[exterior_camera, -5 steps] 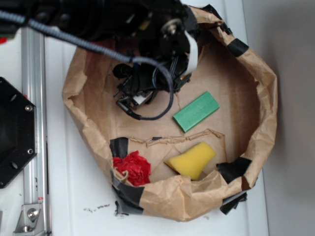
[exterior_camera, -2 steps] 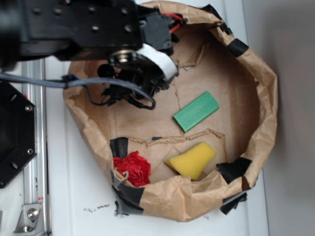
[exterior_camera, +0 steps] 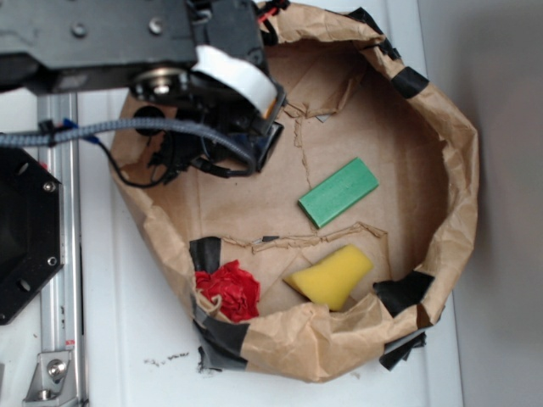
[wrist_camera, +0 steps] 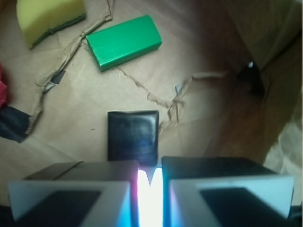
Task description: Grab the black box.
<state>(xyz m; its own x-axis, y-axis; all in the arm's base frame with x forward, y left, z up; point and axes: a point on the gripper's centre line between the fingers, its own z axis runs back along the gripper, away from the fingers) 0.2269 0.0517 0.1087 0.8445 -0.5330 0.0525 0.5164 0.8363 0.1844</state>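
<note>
Wrist view shows us the small glossy black square box (wrist_camera: 133, 135) flat on brown paper, just beyond our gripper (wrist_camera: 150, 189), whose jaws stand nearly closed, holding nothing. Farther beyond the box lies the green rectangular block (wrist_camera: 124, 41).

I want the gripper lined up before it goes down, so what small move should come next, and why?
Probably open the gripper and nudge it slightly forward and left. In the wrist view its fingers stand almost together, a thin bright slit between them, while the small glossy black square box lies on the brown paper just ahead, centred a bit left of that slit and untouched.
</note>
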